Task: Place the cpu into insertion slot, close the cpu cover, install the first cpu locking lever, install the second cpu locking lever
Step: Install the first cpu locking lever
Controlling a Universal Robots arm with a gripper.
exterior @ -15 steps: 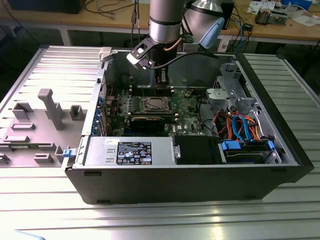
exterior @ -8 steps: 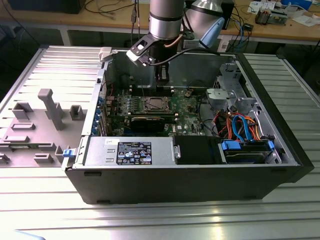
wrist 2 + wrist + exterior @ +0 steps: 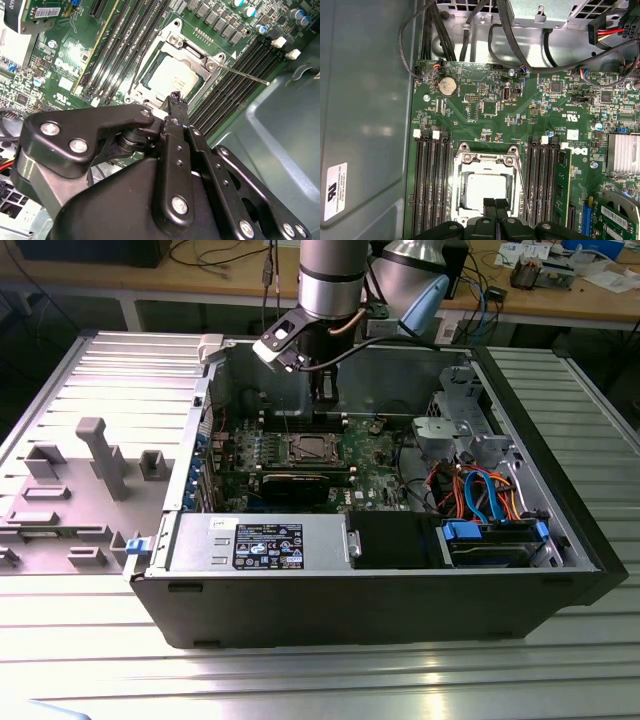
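Observation:
The insertion slot [image 3: 305, 448] sits mid-board in the open computer case. The silver cpu [image 3: 482, 189] [image 3: 172, 79] lies in it, and the cpu cover [image 3: 485, 160] [image 3: 197, 57] lies flat around it as a metal frame. One thin locking lever [image 3: 245, 75] [image 3: 522, 185] sticks out from the socket over the memory slots. Another wire lever [image 3: 137, 70] runs along the opposite side of the socket. My gripper [image 3: 496, 204] [image 3: 175, 102] [image 3: 325, 392] hangs just above the socket's edge, shut, with nothing between its fingers.
Black memory slots [image 3: 430, 185] flank the socket on both sides. A graphics card [image 3: 295, 483] lies in front of it, the power supply [image 3: 265, 540] nearer still. A drive cage with coloured cables [image 3: 480, 490] fills the exterior view's right. The grey case wall [image 3: 365, 110] stands close by.

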